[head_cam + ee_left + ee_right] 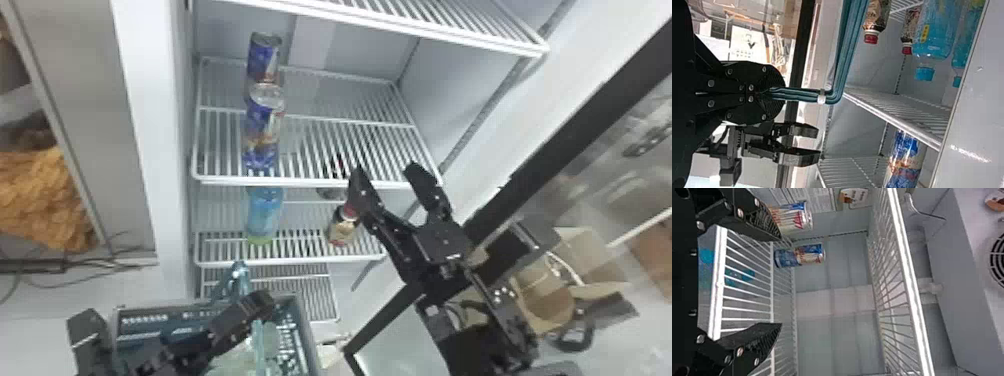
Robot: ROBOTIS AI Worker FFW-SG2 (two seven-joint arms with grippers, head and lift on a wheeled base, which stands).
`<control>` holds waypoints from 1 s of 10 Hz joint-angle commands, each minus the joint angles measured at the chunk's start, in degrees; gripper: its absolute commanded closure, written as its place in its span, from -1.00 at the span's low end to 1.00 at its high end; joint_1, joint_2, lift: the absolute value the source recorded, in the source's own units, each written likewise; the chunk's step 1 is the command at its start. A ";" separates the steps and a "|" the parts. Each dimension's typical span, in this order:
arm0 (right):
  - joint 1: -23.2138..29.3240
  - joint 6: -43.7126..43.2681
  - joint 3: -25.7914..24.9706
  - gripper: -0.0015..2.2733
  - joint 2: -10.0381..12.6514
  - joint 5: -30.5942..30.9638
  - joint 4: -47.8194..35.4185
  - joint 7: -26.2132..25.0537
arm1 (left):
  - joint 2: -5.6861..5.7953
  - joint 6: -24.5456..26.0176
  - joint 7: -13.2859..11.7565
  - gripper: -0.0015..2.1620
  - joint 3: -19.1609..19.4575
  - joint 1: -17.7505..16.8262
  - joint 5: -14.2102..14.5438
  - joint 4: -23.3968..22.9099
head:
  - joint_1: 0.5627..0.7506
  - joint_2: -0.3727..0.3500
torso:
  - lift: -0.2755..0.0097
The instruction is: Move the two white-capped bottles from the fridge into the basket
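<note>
Two thin teal bars form the handle [243, 280] of the basket [305, 325], which is low at the front of the fridge [150, 125], toward its left side. The left gripper [264, 301] has its jaws together, clamped on that handle beside a small white band [821, 96]. Inside the basket lies something pale and see-through [240, 357]; whether it is a white-capped bottle, one cannot tell. Higher and to the right, the right gripper [387, 175] holds its jaws wide apart with nothing between them, near the front edge of the middle shelf [320, 184]. On the lower shelf [295, 260], a blue drink bottle [264, 215] stands upright at the left, and a red-capped bottle [343, 230] with a beige label stands farther right. Another red-capped bottle [908, 33] and a second blue one [966, 47] are near them. At the left of the middle shelf stand two blue-and-silver cans, the front one [264, 122] nearer the shelf edge, the other [263, 57] behind it
</note>
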 commanded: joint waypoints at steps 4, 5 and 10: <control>4.56 -5.15 0.30 -0.86 1.77 2.92 -1.33 -4.23 | 0.06 0.24 0.00 0.10 -0.33 -0.30 -0.11 0.00 | 0.41 -0.94 | 0.93; 5.55 -5.58 -0.04 -0.86 2.29 3.26 -1.90 -5.28 | 0.15 0.24 0.00 0.10 -0.33 -0.30 0.00 0.00 | 0.41 -0.94 | 0.93; 6.67 -6.42 -0.96 -0.86 3.08 3.72 -2.60 -6.16 | 0.24 0.24 0.00 0.10 -0.55 -0.30 0.00 0.00 | 0.41 -0.94 | 0.93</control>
